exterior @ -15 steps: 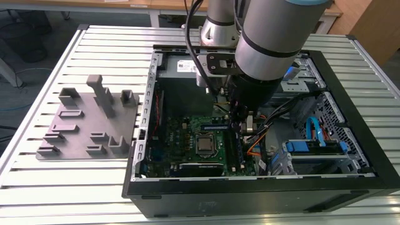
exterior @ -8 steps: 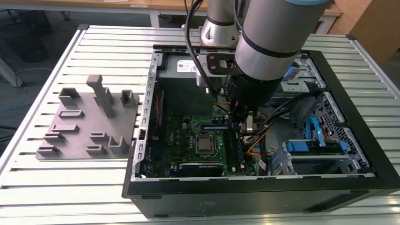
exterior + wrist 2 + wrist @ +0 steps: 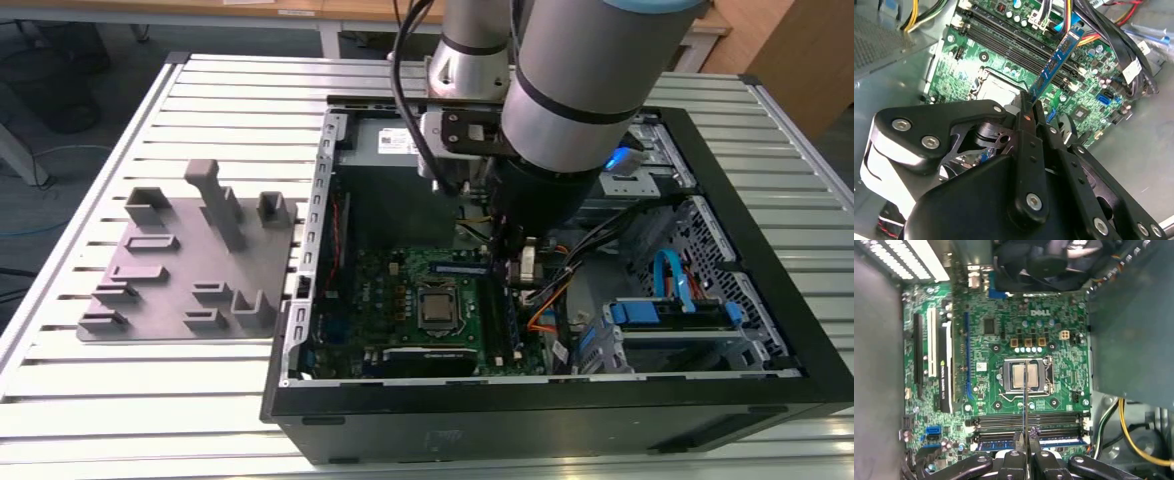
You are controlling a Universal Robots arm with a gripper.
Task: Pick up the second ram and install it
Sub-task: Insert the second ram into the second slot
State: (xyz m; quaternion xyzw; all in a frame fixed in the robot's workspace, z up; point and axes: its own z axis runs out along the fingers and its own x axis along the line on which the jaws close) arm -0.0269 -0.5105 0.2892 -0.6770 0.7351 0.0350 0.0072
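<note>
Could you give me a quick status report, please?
End effector shut on ram. Ram over motherboard, not in slots. Cables near its tip.

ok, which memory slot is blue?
The slot row nearest the gripper, in the first wrist view: blue along its length. The other rows are black. The gripper holds the second ram.

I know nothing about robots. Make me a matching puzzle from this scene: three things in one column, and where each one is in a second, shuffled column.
1. the second ram
2. CPU socket
3. grey fixture plate

A. on the slatted table, outside the computer case
B. clamped in the gripper
C. on the green motherboard

Pairs: 1-B, 2-C, 3-A
</note>
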